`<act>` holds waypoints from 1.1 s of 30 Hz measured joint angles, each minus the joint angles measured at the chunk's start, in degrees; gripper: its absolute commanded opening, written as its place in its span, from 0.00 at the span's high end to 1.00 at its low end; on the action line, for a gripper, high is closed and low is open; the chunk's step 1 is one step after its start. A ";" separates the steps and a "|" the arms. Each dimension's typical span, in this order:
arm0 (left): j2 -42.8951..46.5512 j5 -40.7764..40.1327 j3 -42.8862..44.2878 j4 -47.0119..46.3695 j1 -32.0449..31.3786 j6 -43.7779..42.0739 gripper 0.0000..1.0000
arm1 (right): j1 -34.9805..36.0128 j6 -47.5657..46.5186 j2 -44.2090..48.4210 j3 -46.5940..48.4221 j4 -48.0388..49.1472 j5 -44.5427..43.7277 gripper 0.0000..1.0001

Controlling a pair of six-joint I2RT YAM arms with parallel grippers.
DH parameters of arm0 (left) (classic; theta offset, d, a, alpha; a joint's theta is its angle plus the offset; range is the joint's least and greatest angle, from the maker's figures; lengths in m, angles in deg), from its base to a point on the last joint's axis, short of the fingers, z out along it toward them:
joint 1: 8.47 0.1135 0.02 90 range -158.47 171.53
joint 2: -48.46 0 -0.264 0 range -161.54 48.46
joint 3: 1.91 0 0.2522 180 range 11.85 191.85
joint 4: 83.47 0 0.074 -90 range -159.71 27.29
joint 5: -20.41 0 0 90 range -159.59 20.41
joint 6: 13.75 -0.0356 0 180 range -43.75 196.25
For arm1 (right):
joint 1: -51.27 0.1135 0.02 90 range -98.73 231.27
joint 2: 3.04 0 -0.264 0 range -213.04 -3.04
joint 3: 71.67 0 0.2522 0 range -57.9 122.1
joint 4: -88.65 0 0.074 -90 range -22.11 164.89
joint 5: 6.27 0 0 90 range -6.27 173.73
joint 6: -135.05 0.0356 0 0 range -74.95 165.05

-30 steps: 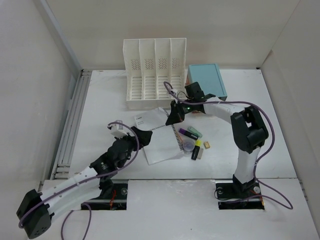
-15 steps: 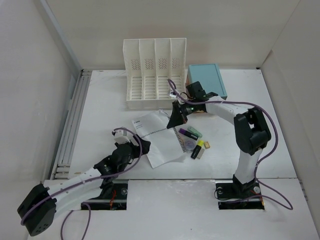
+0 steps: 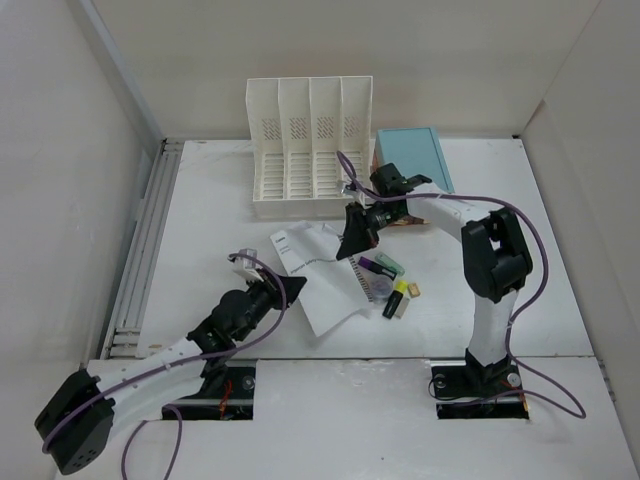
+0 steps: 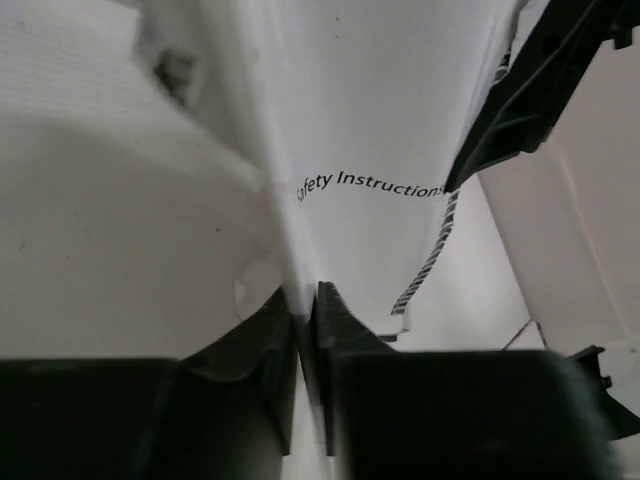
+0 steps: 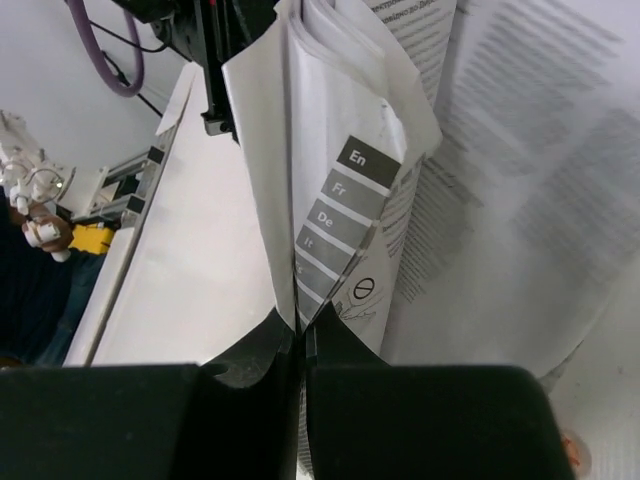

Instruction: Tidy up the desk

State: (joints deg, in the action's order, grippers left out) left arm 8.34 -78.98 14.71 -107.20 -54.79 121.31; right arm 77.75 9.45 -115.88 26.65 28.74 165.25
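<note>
Left gripper (image 4: 305,300): just snapped shut on leaflet (image 3: 325,295) edge; right gripper (image 5: 300,325): clamped on opp. edge. Two-arm hold set; prob. ready to carry off surface (image 3: 200,220).

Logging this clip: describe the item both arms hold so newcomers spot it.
On the white desk, look in front of the slotted file rack. The booklet is held between both arms; unlike the coloured markers beside it, it is printed paper titled Safety Instructions.

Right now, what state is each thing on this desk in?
left gripper: shut on the booklet.
right gripper: shut on the booklet.
booklet: pinched at two edges, pages spread.
file rack: upright, slots empty.
highlighters: lying loose on the desk.
</note>
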 measured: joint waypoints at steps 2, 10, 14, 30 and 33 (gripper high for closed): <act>1.95 0.81 -0.50 0.13 0.11 -0.50 1.00 | -0.11 -1.03 0.00 0.24 -0.90 0.68 1.00; 8.00 3.23 -0.66 5.05 0.70 -1.95 1.00 | -0.24 -2.99 -0.02 1.27 -2.97 0.00 0.00; 10.05 3.72 2.40 10.97 0.68 -3.87 1.00 | -0.15 -3.82 0.17 2.36 -3.48 -4.72 0.00; -18.53 -12.37 55.78 26.75 1.49 -21.86 1.00 | -13.25 10.80 37.66 -0.76 17.66 -43.47 0.00; -28.81 -15.50 63.34 26.23 3.06 -26.58 1.00 | -17.00 12.66 42.49 -6.95 20.55 -44.96 0.00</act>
State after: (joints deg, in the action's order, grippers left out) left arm -20.46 -94.47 78.05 -80.97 -51.73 94.73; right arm 60.74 22.11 -73.39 19.70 49.28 120.29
